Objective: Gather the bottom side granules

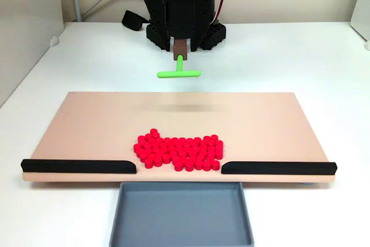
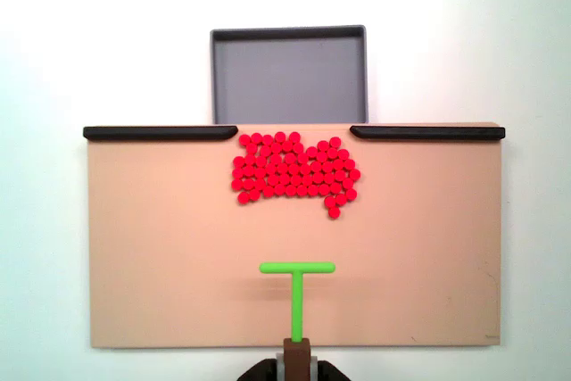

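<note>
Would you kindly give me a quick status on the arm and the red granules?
Gripper shut on green T-stick, hovering clear of granules. Granules clustered at the gap between black rails. Grey tray beyond; path clear.

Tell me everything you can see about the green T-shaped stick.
The green T-shaped stick is bright green, smooth, plastic-looking: a straight stem ending in a short crossbar with rounded ends. Its stem base sits in a brown holder at the gripper, crossbar pointing away from the arm toward the granules. It hangs above the tan board, its blurred shadow visible there, well short of the red cluster and touching none of it.
</note>
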Tool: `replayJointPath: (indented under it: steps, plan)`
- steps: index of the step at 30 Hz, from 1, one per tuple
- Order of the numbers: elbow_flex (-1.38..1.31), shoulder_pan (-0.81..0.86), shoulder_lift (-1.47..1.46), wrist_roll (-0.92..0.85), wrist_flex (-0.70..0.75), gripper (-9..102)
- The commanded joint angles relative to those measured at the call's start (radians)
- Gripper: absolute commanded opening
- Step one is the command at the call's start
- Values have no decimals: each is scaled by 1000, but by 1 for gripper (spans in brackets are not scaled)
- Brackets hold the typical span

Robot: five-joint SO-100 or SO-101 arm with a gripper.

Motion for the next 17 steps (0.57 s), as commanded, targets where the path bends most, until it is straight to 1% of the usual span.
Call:
replayJointPath:
  steps: [1, 17]
  plan:
    - [-14, 17, 20, -11, 0, 0]
    - [-14, 11, 17, -44, -6, 0]
